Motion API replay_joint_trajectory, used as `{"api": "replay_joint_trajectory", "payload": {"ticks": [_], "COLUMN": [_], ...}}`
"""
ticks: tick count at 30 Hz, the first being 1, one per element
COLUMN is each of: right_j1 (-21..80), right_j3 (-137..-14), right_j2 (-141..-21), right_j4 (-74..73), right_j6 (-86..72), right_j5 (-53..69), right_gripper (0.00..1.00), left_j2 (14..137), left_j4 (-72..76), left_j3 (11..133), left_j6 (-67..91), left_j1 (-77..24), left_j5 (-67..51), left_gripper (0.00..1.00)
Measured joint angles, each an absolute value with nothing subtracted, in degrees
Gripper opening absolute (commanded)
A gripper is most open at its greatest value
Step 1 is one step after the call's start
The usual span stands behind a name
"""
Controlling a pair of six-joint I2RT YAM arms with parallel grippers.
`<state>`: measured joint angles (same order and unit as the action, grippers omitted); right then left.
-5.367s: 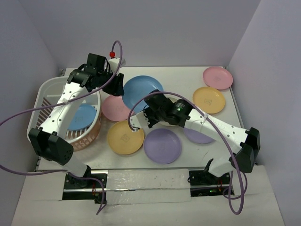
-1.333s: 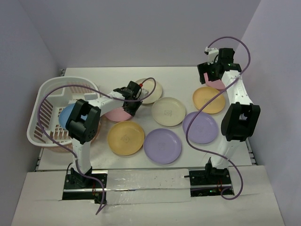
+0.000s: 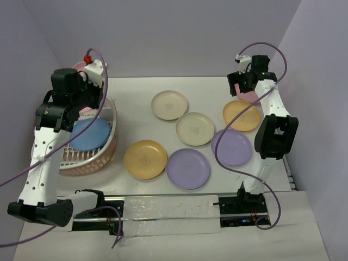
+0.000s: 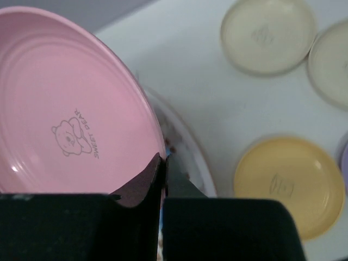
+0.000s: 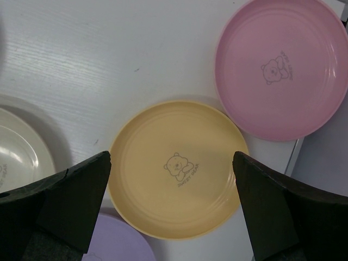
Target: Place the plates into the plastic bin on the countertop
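My left gripper point(image 4: 163, 157) is shut on the rim of a pink plate point(image 4: 65, 109) and holds it tilted above the back of the plastic bin point(image 3: 110, 111). In the top view only a pink sliver point(image 3: 79, 66) of that plate shows behind the wrist. A blue plate point(image 3: 89, 134) lies inside the bin. My right gripper point(image 5: 171, 157) hangs open above a yellow plate point(image 5: 176, 168), touching nothing. A second pink plate point(image 5: 283, 68) lies beyond it by the countertop's right edge. In the top view the right gripper point(image 3: 246, 81) partly hides that pink plate point(image 3: 251, 95).
On the countertop lie two cream plates point(image 3: 169, 104) point(image 3: 194, 128), two yellow plates point(image 3: 145, 159) and two lilac plates point(image 3: 187, 168) point(image 3: 232, 147). Lilac-grey walls close in the back and sides. The table's right edge point(image 5: 296, 157) runs close to the pink plate.
My left gripper has lifted the pink plate off the middle of the table and swung it up and left over the bin. The right arm has moved to the right and opened its gripper.
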<state>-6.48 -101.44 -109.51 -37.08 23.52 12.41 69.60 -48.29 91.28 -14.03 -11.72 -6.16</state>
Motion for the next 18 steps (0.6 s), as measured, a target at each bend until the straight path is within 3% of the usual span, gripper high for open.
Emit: {"api": "replay_joint_trajectory", "payload": {"ticks": [10,18], "right_j1": [-6.55,-6.55], "right_j3": [-102.39,-102.39], "right_j2": [-110.98,-110.98], "right_j4": [-37.81,-37.96], "right_j6": [24.67,25.44], "right_j5": [13.04,12.93], "right_gripper": [1.00,1.00], "left_j2": [76.31,82.34], "left_j4": [-66.10,-68.20], "left_j3": [85.48,80.21], "left_j6": [-35.82,-45.81], "left_j1": [4.96,8.31], "left_j5": [-24.50,-26.97], "left_gripper": [0.00,0.03]}}
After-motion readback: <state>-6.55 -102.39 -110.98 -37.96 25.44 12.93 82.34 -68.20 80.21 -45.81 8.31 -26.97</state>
